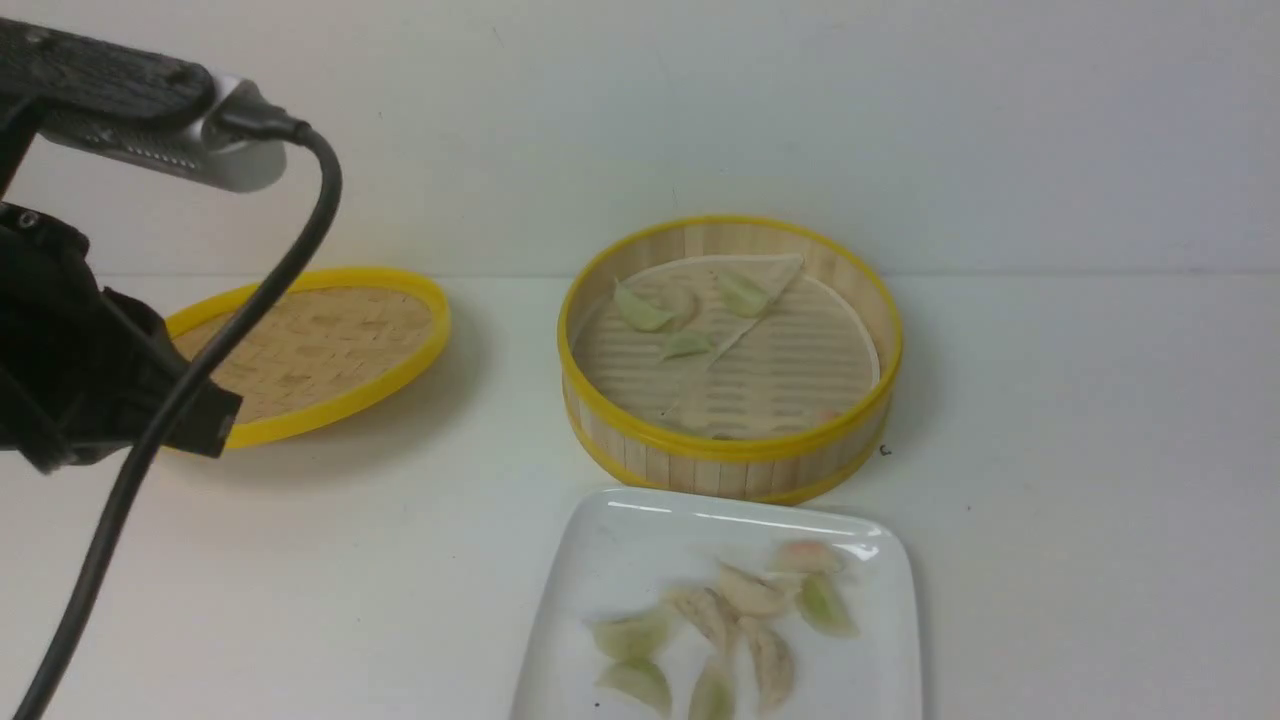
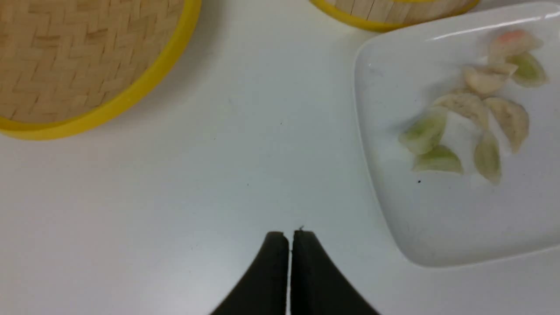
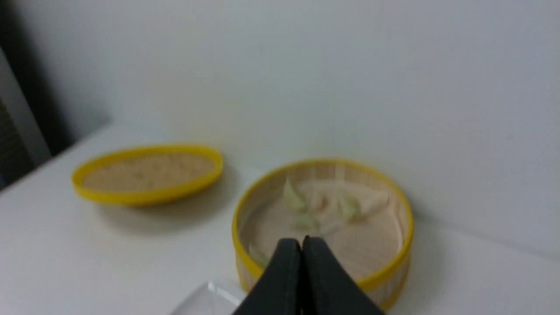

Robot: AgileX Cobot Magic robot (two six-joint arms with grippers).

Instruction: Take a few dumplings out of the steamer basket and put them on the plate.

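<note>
The steamer basket (image 1: pixel 730 440) stands at the middle back with three pale green dumplings (image 1: pixel 641 309) on its folded paper liner. The white plate (image 1: pixel 640 540) sits in front of it and holds several dumplings (image 1: pixel 750 595), green, off-white and one pinkish. The plate (image 2: pixel 393 210) and its dumplings (image 2: pixel 468 105) also show in the left wrist view. My left gripper (image 2: pixel 288 234) is shut and empty over bare table, left of the plate. My right gripper (image 3: pixel 302 240) is shut and empty, raised on the near side of the basket (image 3: pixel 393 271); it is out of the front view.
The shallow woven lid (image 1: pixel 320 345) with a yellow rim lies at the back left, partly behind my left arm (image 1: pixel 90 370) and its cable. It also shows in the left wrist view (image 2: pixel 87 65) and the right wrist view (image 3: pixel 148 173). A white wall stands behind the table.
</note>
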